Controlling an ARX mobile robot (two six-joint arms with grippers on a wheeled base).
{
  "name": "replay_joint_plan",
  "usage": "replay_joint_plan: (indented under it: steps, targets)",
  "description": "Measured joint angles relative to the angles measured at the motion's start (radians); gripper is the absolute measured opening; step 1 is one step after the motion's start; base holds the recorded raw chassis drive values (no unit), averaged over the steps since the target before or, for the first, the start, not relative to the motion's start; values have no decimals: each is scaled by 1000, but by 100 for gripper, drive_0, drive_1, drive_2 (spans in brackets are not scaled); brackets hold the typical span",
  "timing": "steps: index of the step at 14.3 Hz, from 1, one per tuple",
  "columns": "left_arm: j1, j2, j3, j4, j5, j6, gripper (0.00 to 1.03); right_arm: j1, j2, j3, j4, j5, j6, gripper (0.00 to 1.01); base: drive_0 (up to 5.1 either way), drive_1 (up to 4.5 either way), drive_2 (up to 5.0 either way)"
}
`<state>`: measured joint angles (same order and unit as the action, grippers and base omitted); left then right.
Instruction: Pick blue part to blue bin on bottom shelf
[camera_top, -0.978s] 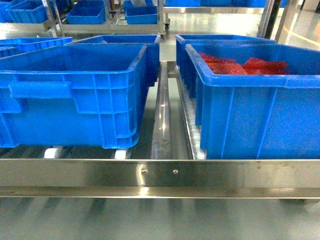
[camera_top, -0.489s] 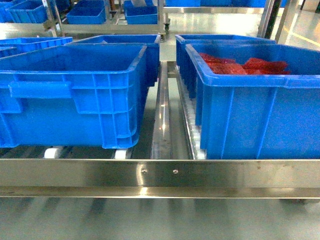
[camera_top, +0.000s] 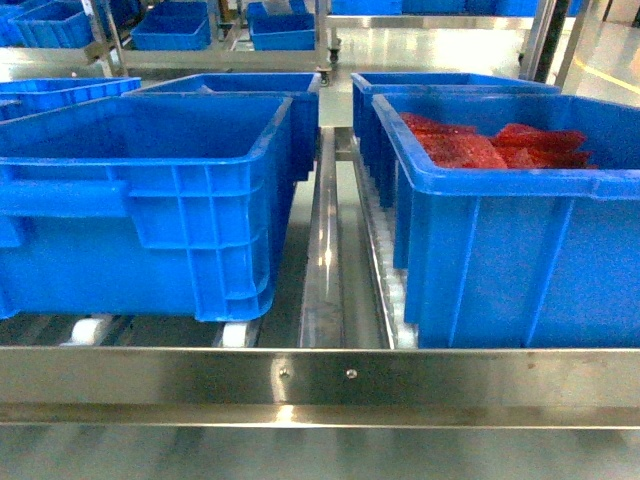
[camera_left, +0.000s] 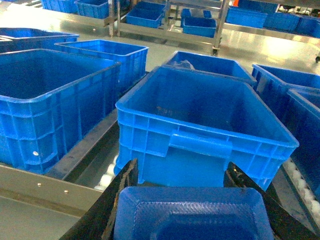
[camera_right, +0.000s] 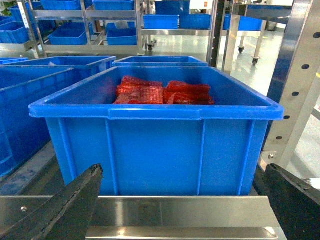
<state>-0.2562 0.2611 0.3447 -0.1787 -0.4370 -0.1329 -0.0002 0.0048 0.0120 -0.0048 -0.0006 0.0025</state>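
You've got the blue part (camera_left: 192, 217), a glossy moulded plastic tray shape, pinched in the left end effector (camera_left: 182, 200) just in front of the empty blue bin (camera_left: 205, 117) on the bottom shelf (camera_top: 320, 375). Right of that bin sits a bin of red mesh bags (camera_top: 490, 145). Only the left wrist view shows the part. The right end effector (camera_right: 180, 210) hangs spread, holding nothing.

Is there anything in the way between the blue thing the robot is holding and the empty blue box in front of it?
Nothing visible blocks it. The left pincer holds the blue part just in front of the blue bin, which is open on top and looks empty. Only the bin's near wall and the shelf's front rail lie ahead, both lower than the part.
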Motion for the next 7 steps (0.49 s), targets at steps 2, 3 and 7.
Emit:
replay_joint_plan:
  steps: [2, 3, 7]
  targets:
    - [0, 0, 0, -1, 0, 0, 43, 0, 0, 0, -1, 0, 0, 98, 12, 441, -416]
    - [0, 0, 0, 0, 0, 0, 43, 0, 0, 0, -1, 0, 0, 98, 9, 438, -420]
    - [0, 1, 0, 0, -3, 0, 43, 0, 0, 0, -1, 0, 0, 98, 13, 442, -416]
